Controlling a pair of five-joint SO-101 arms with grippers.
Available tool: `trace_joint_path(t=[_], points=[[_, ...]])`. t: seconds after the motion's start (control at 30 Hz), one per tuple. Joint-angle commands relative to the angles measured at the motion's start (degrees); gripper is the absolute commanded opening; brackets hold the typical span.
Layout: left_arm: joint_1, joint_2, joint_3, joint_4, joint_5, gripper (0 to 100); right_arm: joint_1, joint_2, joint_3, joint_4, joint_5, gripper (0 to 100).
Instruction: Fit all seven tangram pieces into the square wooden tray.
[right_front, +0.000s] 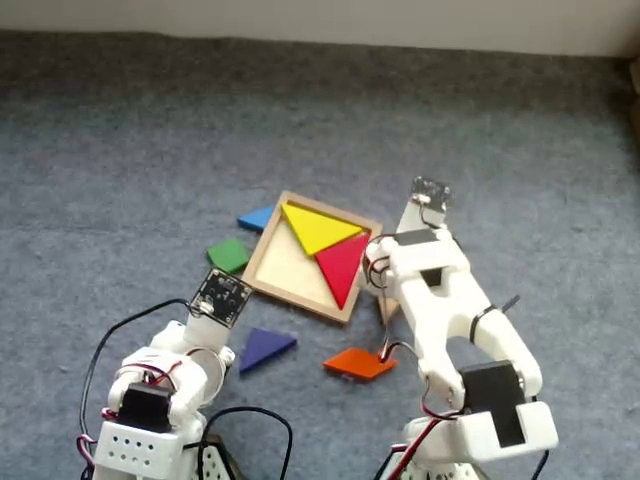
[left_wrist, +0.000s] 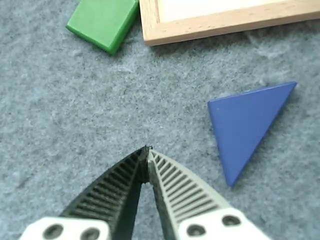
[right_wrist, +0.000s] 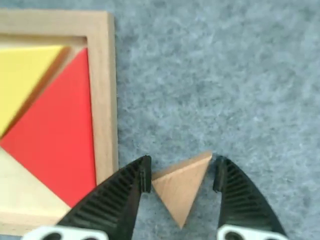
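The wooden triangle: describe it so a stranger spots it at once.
Start at the square wooden tray. Just outside its rim, beside the red triangle, a triangle lies on the carpet inside the open right gripper. Unlike its red neighbour, it is bare, unpainted wood.

grey carpet (right_front: 120, 150) | tray (right_front: 295, 300), green piece (right_front: 228, 255), blue piece (right_front: 257, 217), navy triangle (right_front: 264, 349), orange piece (right_front: 360, 363), wood triangle (right_wrist: 181, 187)

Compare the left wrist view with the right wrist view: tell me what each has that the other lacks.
Left wrist, not right: green piece, blue triangle, the shut left tool. Right wrist, not left: yellow triangle, red triangle, a wooden triangle within the open right tool. Both: the wooden tray rim and grey carpet.
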Motion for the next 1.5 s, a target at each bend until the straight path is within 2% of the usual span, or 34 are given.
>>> trace_joint_path(t=[0.0,0.43,0.63,0.83,0.93,1.1,1.47], points=[[0.7,-1.6,1.1,0.3,-0.3,1,0.5,3.5,0.0,-0.2,-0.3,19.9],[0.7,-1.6,1.1,0.3,-0.3,1,0.6,1.9,0.0,5.4,-0.5,19.4],[0.7,-1.6,1.1,0.3,-0.3,1,0.7,1.5,0.0,6.6,-0.2,10.8],[0.7,-1.6,1.1,0.3,-0.3,1,0.5,1.5,0.0,7.1,-0.2,17.2],[0.7,-1.6,1.1,0.3,-0.3,1,-0.1,1.5,-2.2,10.9,-0.2,21.5],[0.7,-1.6,1.1,0.3,-0.3,1,-2.2,1.8,-7.9,19.8,-0.1,21.7],[0.7,-1.6,1.1,0.3,-0.3,1,-0.7,2.2,-8.8,14.5,-0.1,21.7]])
